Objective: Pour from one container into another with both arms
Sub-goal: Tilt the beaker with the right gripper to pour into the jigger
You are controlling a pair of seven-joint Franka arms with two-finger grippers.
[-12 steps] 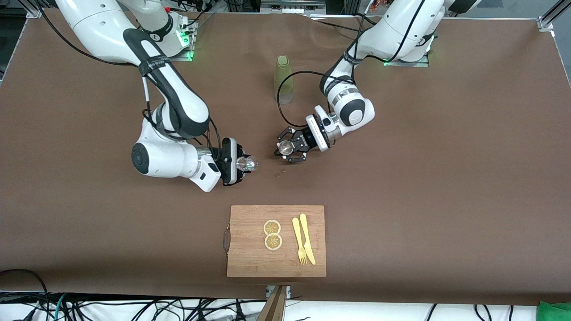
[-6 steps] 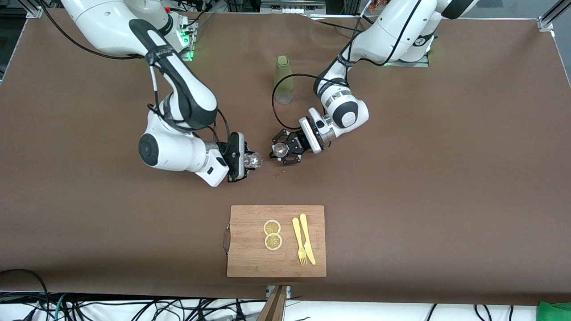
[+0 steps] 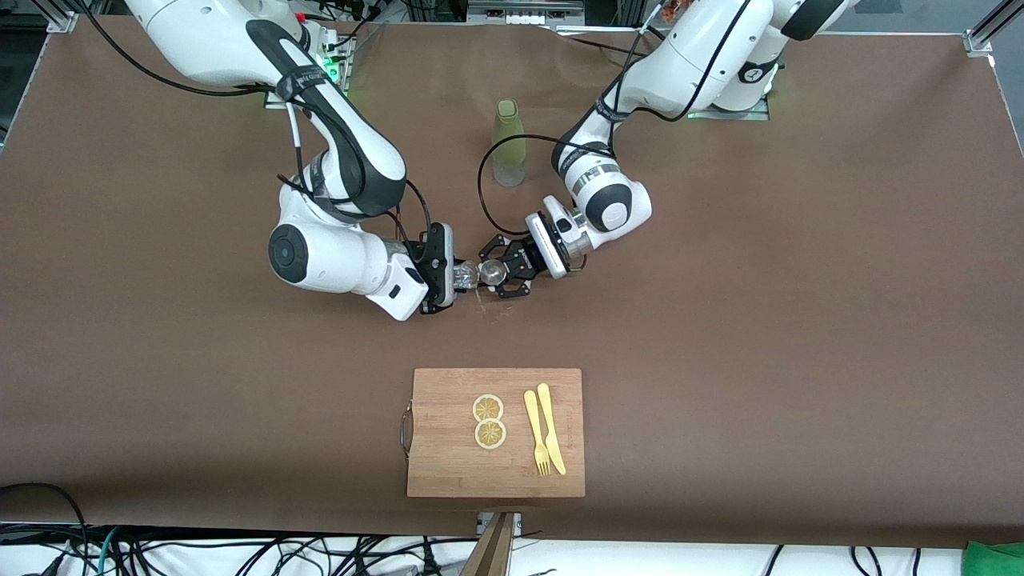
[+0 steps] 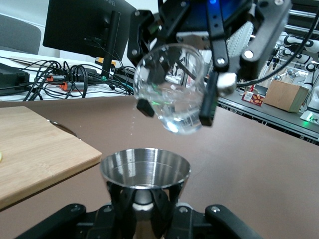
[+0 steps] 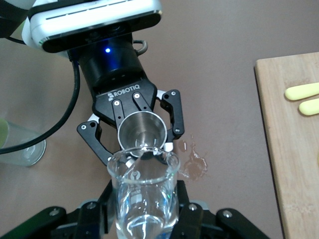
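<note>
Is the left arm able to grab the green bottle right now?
Probably not yet. The left pincer is shut on the jigger, under the glass held by the right pincer. The bottle stands close by with nothing around it, but that pincer is full.

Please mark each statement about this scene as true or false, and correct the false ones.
1. The right claw holds the clear glass. True.
2. The left claw holds the green bottle. False: it holds the steel jigger; the bottle stands alone on the table.
3. The glass is tilted above the jigger. True.
4. The cutting board carries a spoon. False: it carries two lemon slices, a fork and a knife.
5. The table is wet under the claws. True: a small spill shows.
</note>
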